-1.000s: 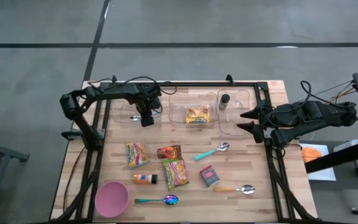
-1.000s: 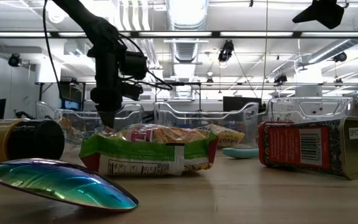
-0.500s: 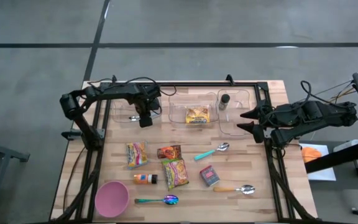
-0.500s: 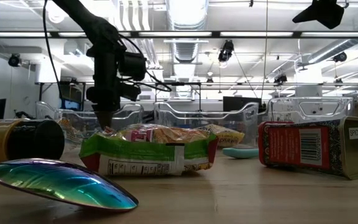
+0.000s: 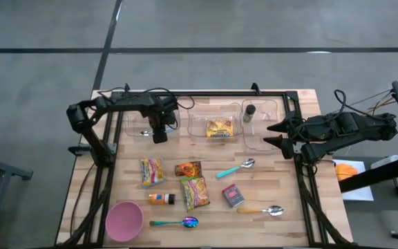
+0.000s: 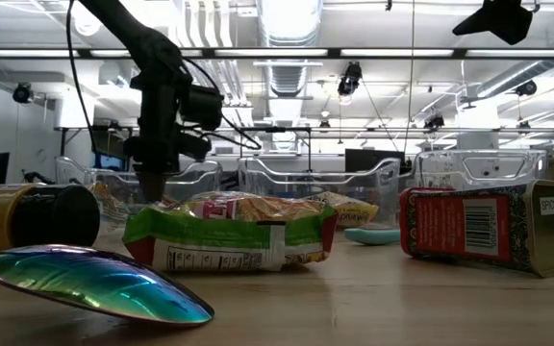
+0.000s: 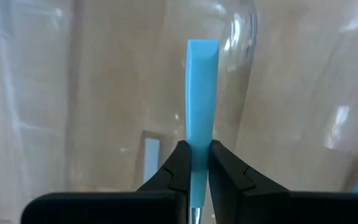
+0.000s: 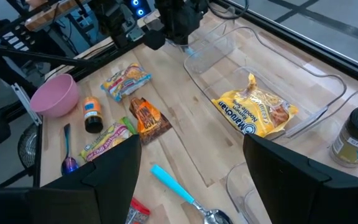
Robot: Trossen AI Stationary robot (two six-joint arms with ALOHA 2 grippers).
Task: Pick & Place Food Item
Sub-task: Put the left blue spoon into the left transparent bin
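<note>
Left wrist | your left pincer (image 7: 200, 167) is clamped on a blue flat handle (image 7: 201, 93), fingers (image 7: 180, 163) pressed to both sides | handle stands out straight ahead | clear plastic bin wall (image 7: 241, 74) behind it, wooden worktop (image 7: 303, 81) showing through

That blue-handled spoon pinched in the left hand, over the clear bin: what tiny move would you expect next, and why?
Probably the left hand opens to let go. Its fingers are shut on the spoon's blue handle, which hangs over the leftmost clear bin. The right hand waits open at the table's right edge.
</note>
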